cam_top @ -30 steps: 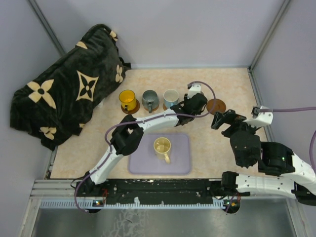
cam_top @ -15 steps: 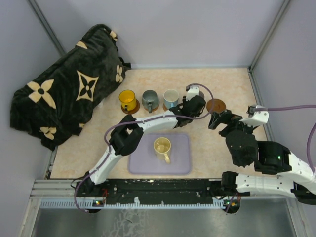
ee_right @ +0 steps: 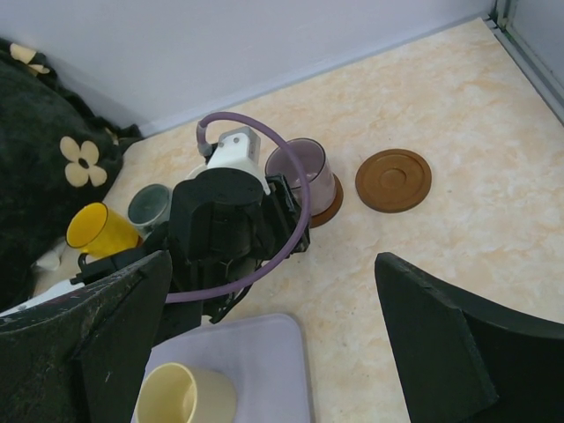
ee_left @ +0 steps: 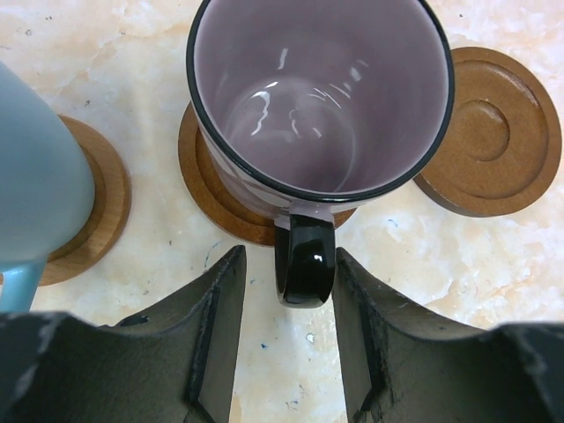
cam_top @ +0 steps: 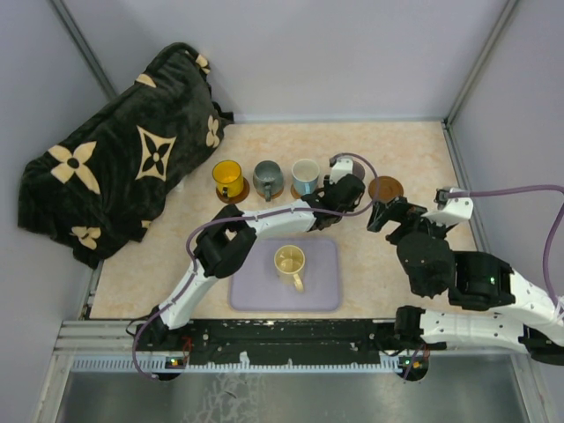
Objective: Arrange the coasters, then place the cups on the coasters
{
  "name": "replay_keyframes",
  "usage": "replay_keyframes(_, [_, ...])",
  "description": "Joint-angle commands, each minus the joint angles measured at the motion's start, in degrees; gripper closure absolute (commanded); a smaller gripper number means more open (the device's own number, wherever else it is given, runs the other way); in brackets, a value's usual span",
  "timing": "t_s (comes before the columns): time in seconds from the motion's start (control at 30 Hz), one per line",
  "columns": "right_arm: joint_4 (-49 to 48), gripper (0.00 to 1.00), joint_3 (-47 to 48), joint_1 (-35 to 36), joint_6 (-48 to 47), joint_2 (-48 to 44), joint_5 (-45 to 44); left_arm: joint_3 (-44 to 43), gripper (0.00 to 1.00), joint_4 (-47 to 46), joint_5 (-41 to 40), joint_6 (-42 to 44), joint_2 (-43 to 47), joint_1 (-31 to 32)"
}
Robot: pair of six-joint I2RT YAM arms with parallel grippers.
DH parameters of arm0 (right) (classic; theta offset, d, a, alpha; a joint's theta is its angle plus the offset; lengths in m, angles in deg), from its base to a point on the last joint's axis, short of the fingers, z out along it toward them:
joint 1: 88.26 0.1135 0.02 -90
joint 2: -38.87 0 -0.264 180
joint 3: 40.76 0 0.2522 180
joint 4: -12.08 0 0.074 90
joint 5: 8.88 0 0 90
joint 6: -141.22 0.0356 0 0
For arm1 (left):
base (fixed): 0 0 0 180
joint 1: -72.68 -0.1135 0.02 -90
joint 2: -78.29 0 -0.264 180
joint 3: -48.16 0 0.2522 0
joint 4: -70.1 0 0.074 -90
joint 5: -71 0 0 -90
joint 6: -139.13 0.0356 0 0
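Observation:
A mauve-grey cup (ee_left: 317,97) stands on a brown coaster (ee_left: 216,189), its black handle (ee_left: 304,260) pointing between the fingers of my left gripper (ee_left: 286,326). The jaws are open, with a gap on the left side of the handle. An empty coaster (ee_left: 489,132) lies just right of it. The yellow cup (cam_top: 227,177), grey-green cup (cam_top: 267,178) and white cup (cam_top: 305,174) with a blue handle each sit on a coaster in a row. The cream cup (cam_top: 289,263) stands on the lavender tray (cam_top: 322,291). My right gripper (ee_right: 273,344) hangs wide open over bare table, holding nothing.
A black blanket with cream flower patterns (cam_top: 115,159) is heaped at the back left. Grey walls close the table on three sides. The left arm's purple cable (ee_right: 300,220) loops above its wrist, near the mauve-grey cup.
The left jaws have parted a little off the mauve-grey cup's handle, and the cup stays on its coaster. The right arm has drifted slightly left, toward the empty coaster.

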Motion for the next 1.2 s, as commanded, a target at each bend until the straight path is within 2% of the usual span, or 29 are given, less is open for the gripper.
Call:
replay_keyframes(0.0, [-1.56,0.01,0.2,-0.12,1.05,0.82,-0.84,-0.31,0.51,-2.53,0.95,0.4,3.1,0.34])
replay_keyframes(1.17, [-1.82,0.01,0.02,-0.12,1.62,1.17,0.31,-1.37,0.51,-2.69,1.53,0.88,2.31,2.34])
